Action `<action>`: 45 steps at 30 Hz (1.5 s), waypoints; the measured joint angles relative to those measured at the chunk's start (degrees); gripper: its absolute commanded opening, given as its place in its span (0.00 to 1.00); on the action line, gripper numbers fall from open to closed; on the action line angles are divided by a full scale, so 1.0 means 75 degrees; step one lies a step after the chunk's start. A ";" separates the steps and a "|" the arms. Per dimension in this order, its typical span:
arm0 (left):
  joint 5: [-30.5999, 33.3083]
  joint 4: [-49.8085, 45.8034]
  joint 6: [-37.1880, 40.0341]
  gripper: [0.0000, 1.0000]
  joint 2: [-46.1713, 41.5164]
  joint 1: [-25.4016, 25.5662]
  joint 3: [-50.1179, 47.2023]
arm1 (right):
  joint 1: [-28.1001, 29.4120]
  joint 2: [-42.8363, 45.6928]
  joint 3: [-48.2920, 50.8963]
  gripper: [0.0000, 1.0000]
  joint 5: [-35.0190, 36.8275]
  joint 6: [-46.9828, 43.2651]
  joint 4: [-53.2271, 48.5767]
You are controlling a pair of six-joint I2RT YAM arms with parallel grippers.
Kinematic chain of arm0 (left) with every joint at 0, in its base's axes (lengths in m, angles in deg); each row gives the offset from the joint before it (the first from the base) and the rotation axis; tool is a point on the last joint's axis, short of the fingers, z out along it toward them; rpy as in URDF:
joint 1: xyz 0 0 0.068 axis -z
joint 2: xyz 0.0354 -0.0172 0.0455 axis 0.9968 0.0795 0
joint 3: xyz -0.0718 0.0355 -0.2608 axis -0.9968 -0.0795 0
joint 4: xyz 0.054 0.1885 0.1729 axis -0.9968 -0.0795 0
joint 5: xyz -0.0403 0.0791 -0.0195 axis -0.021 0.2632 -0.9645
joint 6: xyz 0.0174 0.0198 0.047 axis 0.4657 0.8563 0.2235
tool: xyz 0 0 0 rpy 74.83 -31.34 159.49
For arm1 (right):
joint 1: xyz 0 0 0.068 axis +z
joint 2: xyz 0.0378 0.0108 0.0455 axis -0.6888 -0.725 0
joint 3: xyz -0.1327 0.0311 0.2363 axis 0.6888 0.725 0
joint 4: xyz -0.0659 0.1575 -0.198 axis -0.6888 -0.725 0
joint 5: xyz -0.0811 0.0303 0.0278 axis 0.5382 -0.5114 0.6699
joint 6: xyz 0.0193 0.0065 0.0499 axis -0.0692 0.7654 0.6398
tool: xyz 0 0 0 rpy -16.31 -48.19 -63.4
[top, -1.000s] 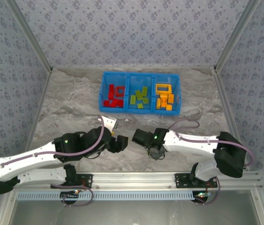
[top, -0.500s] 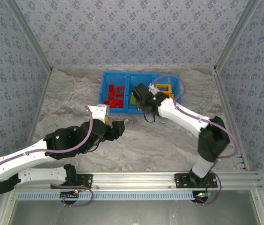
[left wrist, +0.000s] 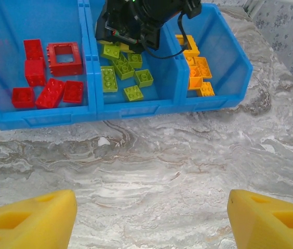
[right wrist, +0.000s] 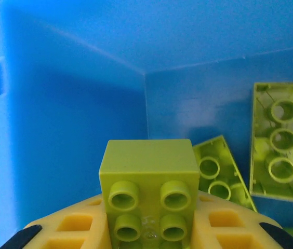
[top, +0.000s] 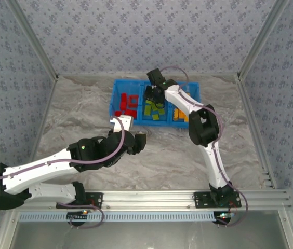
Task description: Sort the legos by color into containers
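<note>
Everything here hangs off the blue tray [left wrist: 58, 116] at the far side of the marble table [top: 74, 114], so I'll place stuff against that.

The left gripper [left wrist: 151, 218] hangs over the table just in front of the tray. Its jaws are wide apart with nothing between them.

The right gripper [right wrist: 149, 233] is reached out over the tray's middle compartment, toward the back left corner. Its jaws are clamped on a green brick [right wrist: 149, 176], studs facing the wrist camera.

Sorting looks good so far: red bricks [left wrist: 48, 70] in the tray's left compartment, green pile [left wrist: 123, 72] in the middle, orange bricks [left wrist: 198, 70] on the right. I can't spot any loose brick on the table in front of the tray, so my guess is we're near the end and the drop is next.

What I'd worry about:
- The brick is pinched right at the fingertips. If it sticks to one pad on release, it could get flung sideways over the divider into the reds.
- The gripper sits close to the divider and back wall. Opening there could knock a finger against the wall and shove the whole tray.
- Dropping onto the pile from high up could bounce it out.
- The left gripper is parked near the tray front, so a sloppy retreat could clip it.
</note>
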 measured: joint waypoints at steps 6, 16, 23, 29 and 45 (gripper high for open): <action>-0.0067 0.0096 -0.0003 0.76 0.0274 -0.0003 0.0026 | -0.0230 -0.0353 -0.0248 0.51 -0.0498 -0.0073 0.0000; -0.0207 0.0099 -0.0009 0.77 0.0291 -0.0012 0.0026 | -0.0364 -0.0356 -0.0274 0.68 -0.0781 -0.0405 -0.0023; -0.0289 0.0093 -0.0006 0.77 0.0294 -0.0093 0.0026 | -0.0230 0.1064 0.0868 0.75 -0.0481 -0.0697 0.0061; -0.0796 0.0090 -0.0003 0.80 0.0251 -0.0831 0.0026 | -0.0227 0.3360 0.2136 0.77 0.0175 -0.1008 0.0504; -0.0367 -0.0702 0.0525 0.99 -0.1003 -0.4299 -0.0227 | -0.0612 0.9737 0.7845 1.00 0.3480 -0.2384 0.1521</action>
